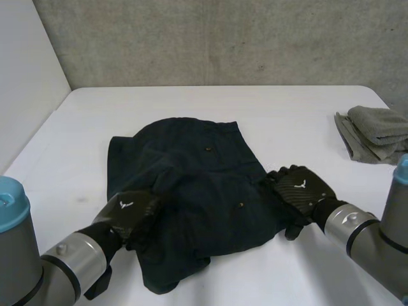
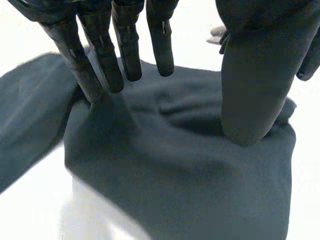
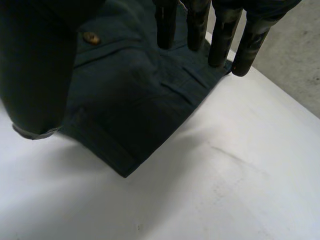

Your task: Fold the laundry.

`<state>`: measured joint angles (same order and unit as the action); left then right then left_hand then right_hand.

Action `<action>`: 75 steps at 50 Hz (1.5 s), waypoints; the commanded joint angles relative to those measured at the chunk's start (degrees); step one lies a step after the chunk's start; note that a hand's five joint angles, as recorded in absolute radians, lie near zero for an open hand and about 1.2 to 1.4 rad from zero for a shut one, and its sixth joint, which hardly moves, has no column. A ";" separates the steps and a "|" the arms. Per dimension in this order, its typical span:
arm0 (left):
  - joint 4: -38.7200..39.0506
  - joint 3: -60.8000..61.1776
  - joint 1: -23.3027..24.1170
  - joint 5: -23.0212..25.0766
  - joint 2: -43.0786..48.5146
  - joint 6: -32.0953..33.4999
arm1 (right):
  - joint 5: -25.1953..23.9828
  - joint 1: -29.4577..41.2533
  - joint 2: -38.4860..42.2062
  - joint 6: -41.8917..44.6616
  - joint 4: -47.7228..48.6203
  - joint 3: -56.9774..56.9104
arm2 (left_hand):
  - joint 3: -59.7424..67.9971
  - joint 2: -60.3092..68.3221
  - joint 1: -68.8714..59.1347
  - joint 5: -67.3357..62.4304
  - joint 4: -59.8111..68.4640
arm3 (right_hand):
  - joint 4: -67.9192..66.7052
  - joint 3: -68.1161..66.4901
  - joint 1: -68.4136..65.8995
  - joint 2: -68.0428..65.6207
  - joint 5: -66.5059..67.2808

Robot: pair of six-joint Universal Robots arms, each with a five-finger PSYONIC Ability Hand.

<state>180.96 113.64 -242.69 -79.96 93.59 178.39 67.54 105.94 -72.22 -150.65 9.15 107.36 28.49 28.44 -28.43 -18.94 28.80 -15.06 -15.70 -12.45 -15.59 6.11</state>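
— Dark garment (image 1: 191,185), where?
— Crumpled at centre frame on the white bench (image 1: 255,102); its kind is unclear. Left hand (image 1: 127,213) and right hand (image 1: 299,188) press it, fingers spread. Grey folded cloth (image 1: 376,131) is cut off at the right; concrete wall (image 1: 223,38) behind.

The dark garment (image 1: 191,185) is matt woven cloth with small glossy buttons (image 1: 208,149), the white table (image 1: 223,102) smooth, the grey folded towel (image 1: 376,131) at right nubby.

No words or numbers are legible; a small white emblem (image 1: 123,204) sits on the left robot hand (image 1: 134,217) and right robot hand (image 1: 293,191).
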 commanded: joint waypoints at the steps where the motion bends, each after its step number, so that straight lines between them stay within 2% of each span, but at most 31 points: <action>1: 2.55 2.46 -1.83 0.24 0.63 0.47 | 0.13 1.11 3.84 0.09 0.86 -1.10 | 7.80 7.84 -7.85 -7.35 7.48 | -11.34 -10.70 -13.95 -10.80 10.29; 7: 6.07 2.20 -1.39 -0.63 3.61 0.64 | 0.13 1.46 6.30 0.18 1.92 -2.33 | 12.00 12.05 -12.06 -11.55 11.69 | -22.60 -21.96 -25.21 -22.07 21.55; 10: 6.51 1.85 -0.95 -1.16 6.94 0.82 | 0.22 1.90 6.74 0.09 2.10 -2.95 | 12.51 12.56 -12.56 -12.06 12.19 | -32.34 -31.70 -34.95 -31.80 31.29; 17: 6.68 0.97 1.60 -2.66 12.40 3.19 | 0.22 2.25 6.57 -0.08 2.36 -3.57 | 9.83 9.88 -9.89 -9.38 9.51 | -64.63 -63.99 -67.24 -64.09 63.58; 21: 6.77 0.97 2.57 -3.54 12.41 3.72 | 0.31 2.34 6.39 -0.17 2.27 -3.65 | 0.42 0.47 -0.48 0.03 0.10 | -64.94 -64.30 -67.55 -64.41 63.89; 25: 6.68 1.14 2.57 -3.98 9.43 3.72 | 0.31 2.34 6.30 -0.61 2.27 -3.57 | -15.40 -15.35 15.34 15.85 -15.71 | -64.94 -64.30 -67.55 -64.41 63.89; 37: 6.42 3.95 4.50 -4.06 -0.07 4.95 | 0.57 2.17 6.13 -1.05 2.45 -3.48 | -13.57 -13.53 13.52 14.02 -13.89 | -64.94 -64.30 -67.55 -64.41 63.89; 45: 6.42 5.10 4.94 -4.15 0.63 8.46 | 3.12 2.16 6.04 -2.19 2.36 -3.57 | -11.88 -11.84 11.83 12.33 -12.20 | -64.94 -64.30 -67.55 -64.41 63.89; 52: 6.60 5.54 4.85 -4.24 3.79 8.55 | 3.82 2.25 6.04 -2.28 2.36 -3.48 | -10.37 -10.32 10.32 10.82 -10.69 | -64.94 -64.30 -67.55 -64.41 63.89; 56: 7.12 5.27 4.85 -4.15 5.64 8.55 | 3.91 2.34 6.04 -2.28 2.36 -3.48 | -5.00 -4.96 4.95 5.45 -5.32 | -64.94 -64.30 -67.55 -64.41 63.89; 59: 7.56 4.75 4.85 -4.15 7.39 8.64 | 4.00 2.43 6.04 -2.28 2.36 -3.48 | 9.43 9.48 -9.49 -8.98 9.12 | -64.94 -64.30 -67.55 -64.41 63.89; 60: 7.82 4.40 4.85 -4.15 8.01 8.64 | 4.00 2.43 6.04 -2.28 2.36 -3.48 | 20.81 20.85 -20.86 -20.35 20.49 | -64.94 -64.30 -67.55 -64.41 63.89; 63: 7.91 3.78 4.94 -4.15 8.89 8.64 | 4.35 2.43 6.04 -2.28 2.19 -3.56 | 39.02 39.07 -39.08 -38.57 38.71 | -64.94 -64.30 -67.55 -64.41 63.89; 64: 7.74 3.17 4.94 -4.24 9.07 8.64 | 4.44 2.43 6.04 -2.19 2.10 -3.65 | 50.74 50.79 -50.80 -50.29 50.43 | -64.94 -64.30 -67.55 -64.41 63.89; 70: 6.42 -0.08 5.47 -5.73 5.65 9.34 | 5.23 2.25 1.83 -1.31 -0.01 -4.44 | 51.51 51.56 -51.57 -51.06 51.20 | -64.94 -64.30 -67.55 -64.41 63.89; 75: 2.12 -5.96 4.94 -6.09 -5.42 13.64 | 5.05 2.34 -7.82 1.67 -9.82 -9.61 | 51.51 51.56 -51.57 -51.06 51.20 | -64.94 -64.30 -67.55 -64.41 63.89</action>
<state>187.06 113.46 -237.41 -85.40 98.45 188.15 72.64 108.28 -70.86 -151.78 8.20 102.44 67.33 68.33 -64.02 -56.04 68.13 -67.98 -66.46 -54.17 -67.02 55.99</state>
